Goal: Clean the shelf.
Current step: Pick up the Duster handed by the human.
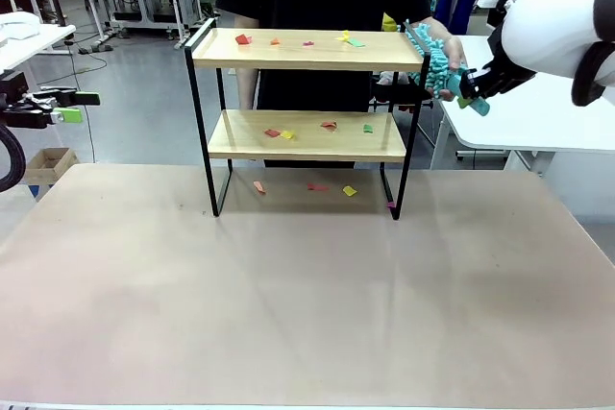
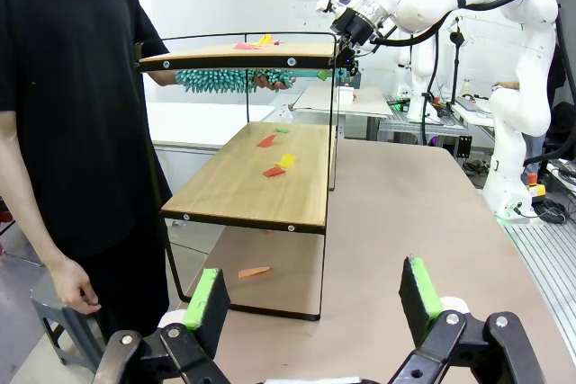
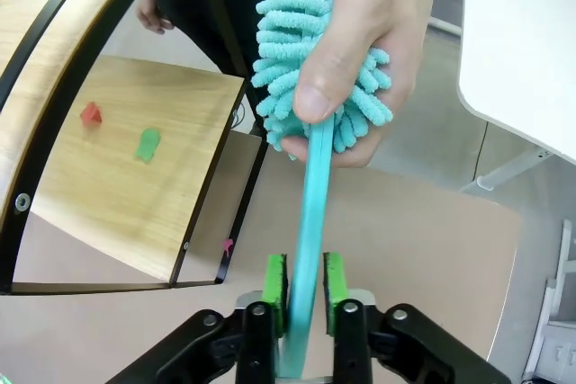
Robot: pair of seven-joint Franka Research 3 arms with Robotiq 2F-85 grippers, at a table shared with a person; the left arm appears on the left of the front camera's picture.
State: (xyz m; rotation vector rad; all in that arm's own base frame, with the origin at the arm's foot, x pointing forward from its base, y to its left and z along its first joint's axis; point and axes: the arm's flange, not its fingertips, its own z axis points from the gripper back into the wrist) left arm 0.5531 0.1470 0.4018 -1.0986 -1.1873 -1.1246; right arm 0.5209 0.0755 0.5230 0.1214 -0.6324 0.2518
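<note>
Clamping the duster handle (image 3: pixel 310 195) just beside the shelf (image 1: pixel 298 50), my right gripper (image 3: pixel 304 281) could lose it if I pull while the person's hand (image 3: pixel 360 51) holds on; left gripper (image 2: pixel 315 299) gapes

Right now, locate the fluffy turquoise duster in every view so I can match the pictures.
Front view: fluffy turquoise duster upper right, beside the top board's right end.
Left wrist view: duster upper left, just below the top board's edge.
Right wrist view: duster centre, handle clamped in the right gripper.
Shared landmark: the two-tier wooden shelf with its black frame.
</note>
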